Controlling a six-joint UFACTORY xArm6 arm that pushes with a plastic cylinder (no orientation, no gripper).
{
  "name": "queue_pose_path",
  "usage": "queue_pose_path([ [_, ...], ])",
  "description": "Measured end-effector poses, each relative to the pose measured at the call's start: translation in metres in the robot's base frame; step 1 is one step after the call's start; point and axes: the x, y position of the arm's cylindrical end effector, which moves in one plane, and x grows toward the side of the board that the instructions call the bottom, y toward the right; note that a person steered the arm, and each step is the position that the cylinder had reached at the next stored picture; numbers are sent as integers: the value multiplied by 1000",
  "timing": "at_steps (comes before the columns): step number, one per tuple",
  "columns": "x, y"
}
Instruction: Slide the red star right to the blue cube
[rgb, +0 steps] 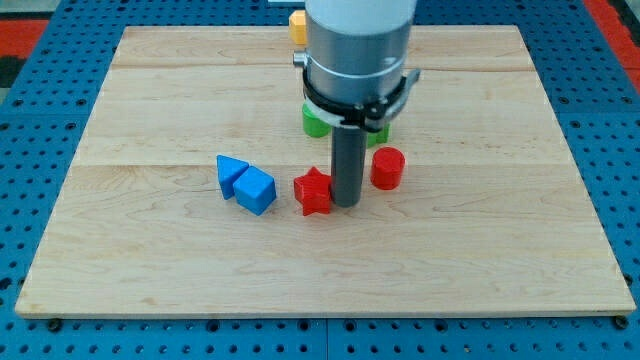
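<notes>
One red star (313, 191) lies a little below the middle of the wooden board (150, 260). To its left sits one blue cube (256, 190), near the star but with a gap of bare wood between them; nothing stands in that gap. One blue triangular block (231, 172) touches the cube on its upper left side. One red cylinder (387, 168) stands to the right of the star, beyond the rod. Green blocks (316, 122) show partly behind the arm's grey body, their shape and count hidden, and one yellow block (298, 26) peeks out at the view's top edge, also mostly covered.

My tip (346, 205) rests on the board just to the right of the star, touching it or very nearly so, between star and red cylinder. The rod is bare and holds nothing; it simply stands upright against the star's right side.
</notes>
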Motion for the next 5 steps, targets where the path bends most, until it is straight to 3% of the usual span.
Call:
queue_pose_path([
  [1, -24, -4],
  [3, -44, -87],
  [5, -107, -90],
])
